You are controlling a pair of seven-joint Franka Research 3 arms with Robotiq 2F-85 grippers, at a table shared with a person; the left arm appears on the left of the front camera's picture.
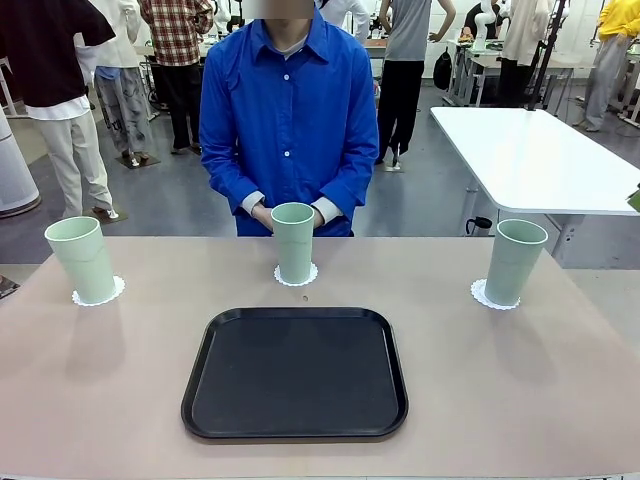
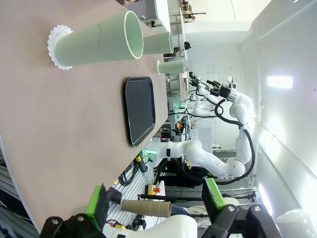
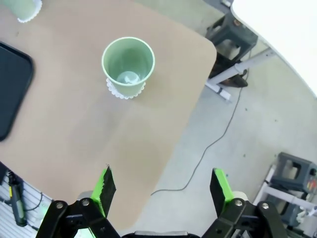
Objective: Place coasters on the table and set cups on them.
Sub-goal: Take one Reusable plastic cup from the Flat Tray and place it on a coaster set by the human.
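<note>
Three mint-green cups stand upright on the beige table (image 1: pixel 100 380), each on a white scalloped coaster. The left cup (image 1: pixel 82 258) sits on its coaster (image 1: pixel 114 293), the middle cup (image 1: pixel 294 241) on a coaster (image 1: pixel 309 278), the right cup (image 1: pixel 514 260) on a coaster (image 1: pixel 481 294). In the left wrist view my left gripper (image 2: pixel 156 200) is open, far back from the nearest cup (image 2: pixel 99 42) and its coaster (image 2: pixel 53 39). In the right wrist view my right gripper (image 3: pixel 162 189) is open, hanging past the table's edge, well clear of the right cup (image 3: pixel 128 65) and its coaster (image 3: pixel 114 89).
An empty black tray (image 1: pixel 295 372) lies in the middle near the front edge. A person in a blue shirt (image 1: pixel 287 110) stands at the far side with hands behind the middle cup. A white table (image 1: pixel 530 150) stands at back right.
</note>
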